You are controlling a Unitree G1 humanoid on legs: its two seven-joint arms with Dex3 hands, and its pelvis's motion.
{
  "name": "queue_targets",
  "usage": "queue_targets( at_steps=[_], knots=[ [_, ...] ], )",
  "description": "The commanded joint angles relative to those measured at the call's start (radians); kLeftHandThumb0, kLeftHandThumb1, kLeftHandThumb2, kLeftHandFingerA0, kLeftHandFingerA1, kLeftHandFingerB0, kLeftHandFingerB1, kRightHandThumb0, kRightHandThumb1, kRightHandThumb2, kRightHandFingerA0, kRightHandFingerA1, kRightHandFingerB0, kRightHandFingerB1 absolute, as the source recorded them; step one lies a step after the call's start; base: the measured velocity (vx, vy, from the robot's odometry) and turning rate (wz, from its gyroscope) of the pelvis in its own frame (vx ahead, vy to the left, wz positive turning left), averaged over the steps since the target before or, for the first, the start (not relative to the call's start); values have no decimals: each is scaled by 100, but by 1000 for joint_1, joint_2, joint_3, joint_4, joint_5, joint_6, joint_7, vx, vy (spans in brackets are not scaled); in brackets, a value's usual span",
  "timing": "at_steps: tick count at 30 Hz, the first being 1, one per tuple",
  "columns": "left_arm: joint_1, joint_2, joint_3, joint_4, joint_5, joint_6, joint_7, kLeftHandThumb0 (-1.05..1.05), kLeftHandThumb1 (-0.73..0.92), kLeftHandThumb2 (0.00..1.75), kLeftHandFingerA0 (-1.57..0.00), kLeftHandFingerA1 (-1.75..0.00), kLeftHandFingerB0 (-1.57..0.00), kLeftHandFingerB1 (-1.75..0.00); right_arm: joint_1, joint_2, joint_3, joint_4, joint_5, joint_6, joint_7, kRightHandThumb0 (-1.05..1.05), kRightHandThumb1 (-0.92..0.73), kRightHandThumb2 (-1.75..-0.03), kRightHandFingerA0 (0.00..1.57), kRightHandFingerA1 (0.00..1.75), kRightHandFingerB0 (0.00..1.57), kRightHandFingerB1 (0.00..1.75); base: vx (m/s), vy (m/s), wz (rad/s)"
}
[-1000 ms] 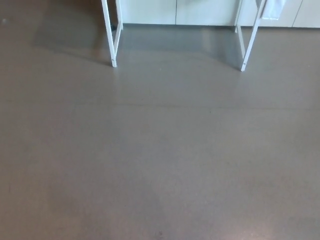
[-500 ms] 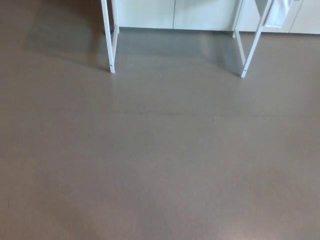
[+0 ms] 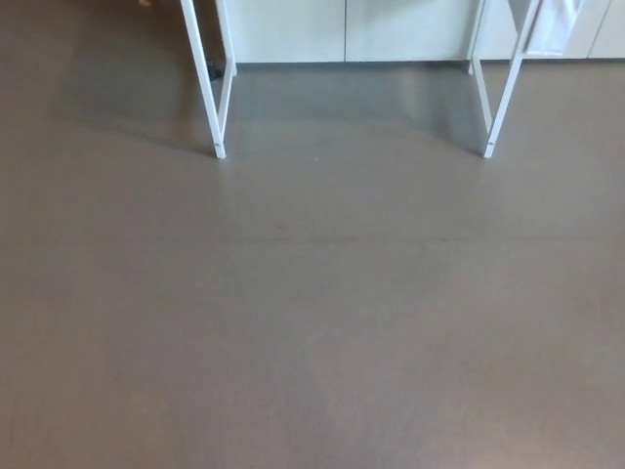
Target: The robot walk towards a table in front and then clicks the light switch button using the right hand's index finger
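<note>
Only the white legs of a table show at the top of the head view: a left leg [image 3: 203, 88] and a right leg [image 3: 506, 88], each with a second leg behind it. The tabletop and any light switch button lie above the picture's edge and are hidden. Neither of my hands nor any part of my arms appears in the picture.
Brown-grey floor [image 3: 312, 313] fills most of the view between me and the table legs. Pale cabinet fronts [image 3: 342, 29] run along the wall behind the table. A white object [image 3: 555, 27] hangs at the table's right side.
The whole picture has shifted: the table legs sit lower and spread wider in the frame than a second ago, so the camera has come closer to the table.
</note>
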Motion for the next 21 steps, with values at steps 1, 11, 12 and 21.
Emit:
queue_targets(
  at_steps=[1,11,12,21],
  knots=[
    [-2,21,2,20,7,-22,-5,-18,57,57,-53,-46,-37,-37,1,-11,7,-1,-16,-4,-14,9,-59,-98,20,56,22,54,180,143,-10],
    [13,22,1,45,5,-54,-19,-20,61,58,-52,-46,-36,-37,3,-27,16,38,-19,-39,-2,11,-60,-98,18,56,22,54,229,152,-6],
    [17,23,-1,37,6,-50,-16,-19,61,58,-52,-46,-36,-37,2,-27,16,40,-20,-40,-3,11,-60,-98,19,56,22,54,222,-23,11],
    [31,26,5,56,2,-69,-23,-20,60,58,-55,-46,-36,-37,3,-36,37,57,-40,-63,-8,12,-60,-98,19,56,21,54,237,-168,17]
  ],
)
